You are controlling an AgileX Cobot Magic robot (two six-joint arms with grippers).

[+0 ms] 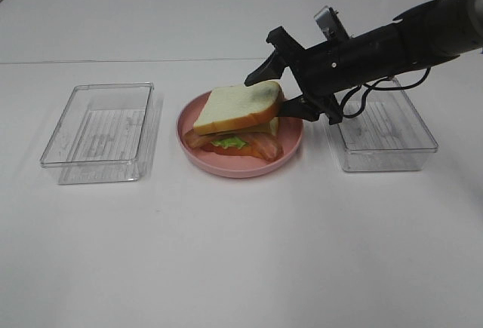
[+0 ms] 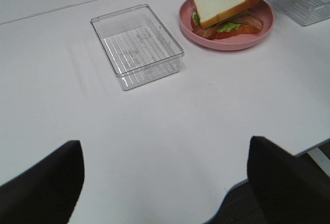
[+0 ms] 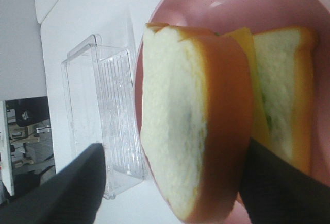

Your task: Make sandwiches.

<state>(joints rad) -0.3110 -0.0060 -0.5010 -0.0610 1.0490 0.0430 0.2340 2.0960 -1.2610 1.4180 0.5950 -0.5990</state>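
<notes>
Matte black right arm (image 1: pixel 392 41), thick and tubular, with black cables looping beneath it and a small grey block on top. Its black two-fingered gripper (image 1: pixel 283 79) ends in angular, tapered fingers (image 1: pixel 300 107). Left gripper's broad black fingers (image 2: pixel 41 188) look rounded.

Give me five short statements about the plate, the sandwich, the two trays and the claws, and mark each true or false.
1. The stacked toy sandwich sits on the round pink plate. True.
2. The clear plastic tray on the left holds a bread slice. False: nothing is in it.
3. The right claw is at the white top bread slice, jaws spread around it. True.
4. The left claw grips the plate. False: it stands open over bare table, away from the plate.
5. The clear plastic tray on the right lies under the right arm. True.
</notes>
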